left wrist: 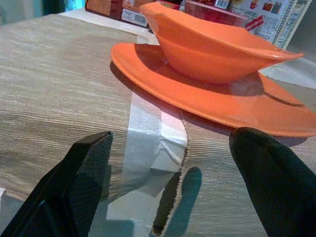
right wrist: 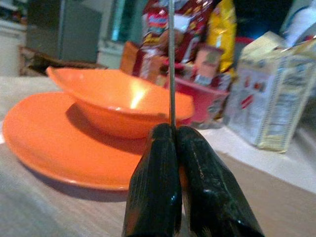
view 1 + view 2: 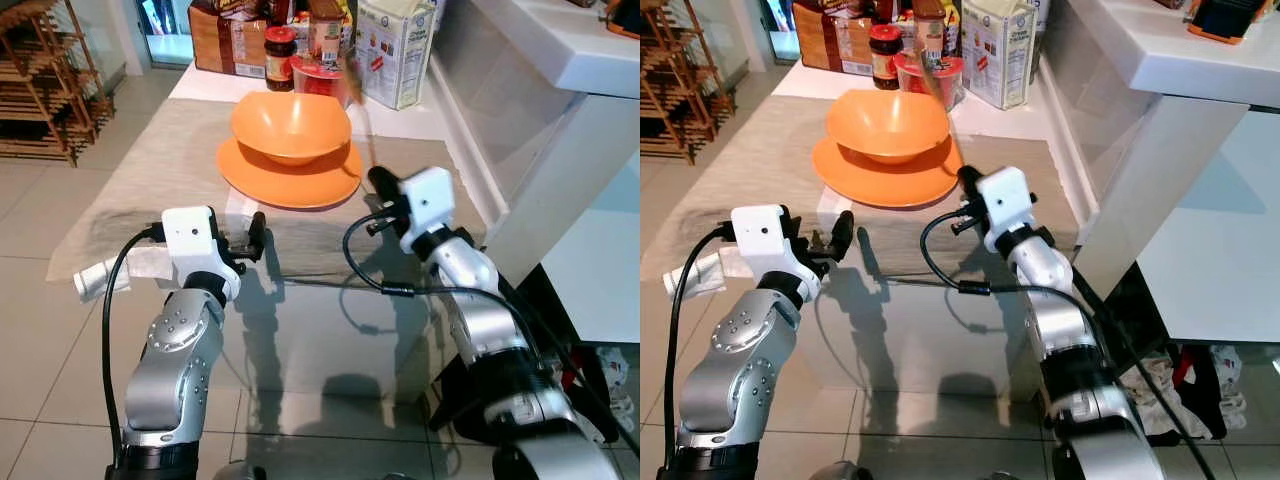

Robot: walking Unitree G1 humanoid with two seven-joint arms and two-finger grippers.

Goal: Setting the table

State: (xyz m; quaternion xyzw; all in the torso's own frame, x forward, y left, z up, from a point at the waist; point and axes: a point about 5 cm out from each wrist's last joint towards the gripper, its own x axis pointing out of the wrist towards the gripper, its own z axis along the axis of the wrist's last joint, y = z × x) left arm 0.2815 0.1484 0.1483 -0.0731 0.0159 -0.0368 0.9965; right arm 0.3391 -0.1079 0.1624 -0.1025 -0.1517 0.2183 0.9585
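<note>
An orange bowl (image 3: 290, 125) sits on an orange plate (image 3: 290, 182) on the beige table runner (image 3: 150, 170). My right gripper (image 3: 378, 180) hovers just right of the plate, shut on a thin metal utensil (image 2: 171, 59) that points up and away; its far end is blurred. My left gripper (image 1: 170, 136) is open low over the runner's near edge, in front of the plate. A strip of white tape (image 1: 148, 148) lies between its fingers' line and the plate.
Groceries crowd the table's far end: a jar (image 3: 280, 45), a red tub (image 3: 320, 78) and a white carton (image 3: 395, 50). A white counter (image 3: 560, 45) rises on the right. A crumpled white cloth (image 3: 100, 278) lies at the runner's left corner. A wooden rack (image 3: 40, 80) stands far left.
</note>
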